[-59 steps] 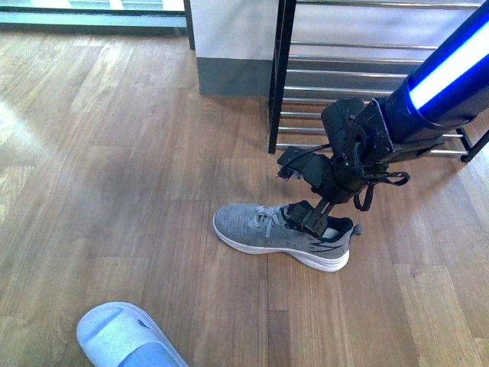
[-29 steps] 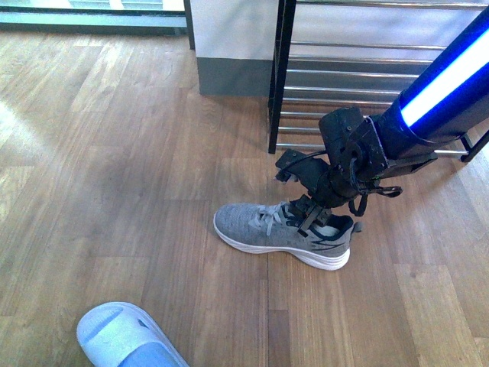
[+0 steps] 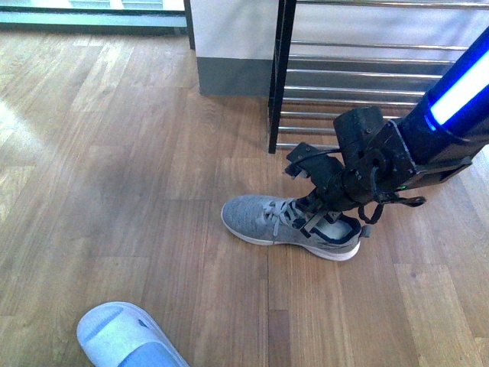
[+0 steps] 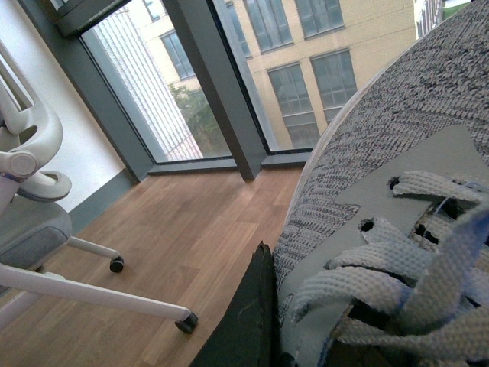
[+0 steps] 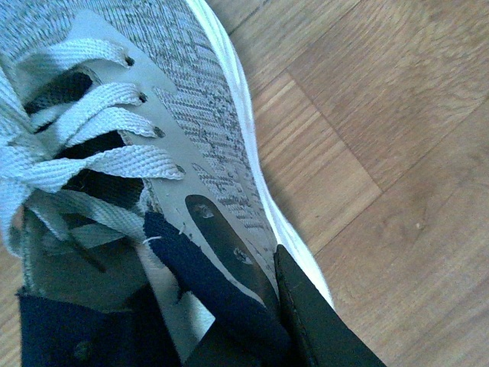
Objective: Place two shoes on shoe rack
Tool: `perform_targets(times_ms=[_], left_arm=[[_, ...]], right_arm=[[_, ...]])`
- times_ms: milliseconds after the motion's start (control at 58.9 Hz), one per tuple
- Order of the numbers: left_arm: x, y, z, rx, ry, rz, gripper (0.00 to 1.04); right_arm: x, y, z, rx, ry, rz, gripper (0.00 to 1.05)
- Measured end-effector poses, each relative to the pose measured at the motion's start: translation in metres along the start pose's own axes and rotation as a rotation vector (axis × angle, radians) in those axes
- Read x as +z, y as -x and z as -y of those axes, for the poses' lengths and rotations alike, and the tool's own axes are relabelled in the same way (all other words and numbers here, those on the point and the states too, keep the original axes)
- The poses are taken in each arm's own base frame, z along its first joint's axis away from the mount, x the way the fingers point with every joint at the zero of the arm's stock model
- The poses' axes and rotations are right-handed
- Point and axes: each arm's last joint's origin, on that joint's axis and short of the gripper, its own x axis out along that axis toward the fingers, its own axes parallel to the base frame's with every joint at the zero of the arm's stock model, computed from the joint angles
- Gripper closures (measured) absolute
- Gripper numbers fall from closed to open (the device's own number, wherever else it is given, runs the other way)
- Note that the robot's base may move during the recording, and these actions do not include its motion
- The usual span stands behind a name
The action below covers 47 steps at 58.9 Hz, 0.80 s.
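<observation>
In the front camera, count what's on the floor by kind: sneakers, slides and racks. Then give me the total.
grey sneaker: 1
pale blue slide: 1
shoe rack: 1
Total: 3

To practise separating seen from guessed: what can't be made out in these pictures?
1. Front view: pale blue slide, cut by bottom edge.
2. Front view: shoe rack's upper tiers, cut by top edge.
3. Front view: grey sneaker's tongue, behind right gripper.
4. Left wrist view: left gripper's closure; knit sneaker fills right half of frame.
</observation>
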Motion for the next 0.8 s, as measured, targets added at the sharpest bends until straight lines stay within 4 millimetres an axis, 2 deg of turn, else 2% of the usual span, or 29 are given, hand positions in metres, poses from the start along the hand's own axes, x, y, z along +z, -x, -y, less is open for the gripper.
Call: perform_targets(times_ms=[153,271,373,407,543,594,645,746,797], left_arm=[[0.0,0.0,0.0,0.0,0.0,0.0,1.03],[0.0,0.0,0.0,0.0,0.0,0.0,1.03],[0.0,0.0,0.0,0.0,0.0,0.0,1.03],[0.0,0.0,0.0,0.0,0.0,0.0,1.03],[0.0,0.0,0.0,0.0,0.0,0.0,1.03],[0.0,0.0,0.0,0.0,0.0,0.0,1.03],[0.0,0.0,0.0,0.0,0.0,0.0,1.03],[0.0,0.0,0.0,0.0,0.0,0.0,1.03],[0.0,0.0,0.0,0.0,0.0,0.0,1.03]], right_arm=[[0.016,0.055,0.014,-0.049,-0.076,0.13,1.03],[0.029,0.119,0.036,-0.15,-0.156,0.284,1.03],[0.028,0.167,0.047,-0.223,-0.203,0.376,1.03],[0.024,0.187,0.051,-0.255,-0.221,0.405,1.03],[0.007,0.241,0.056,-0.348,-0.263,0.47,1.03],[-0.001,0.268,0.056,-0.383,-0.271,0.507,1.03],[-0.011,0.301,0.053,-0.418,-0.272,0.564,1.03],[-0.026,0.342,0.045,-0.458,-0.272,0.635,1.03],[-0.038,0.369,0.035,-0.487,-0.281,0.684,1.03]])
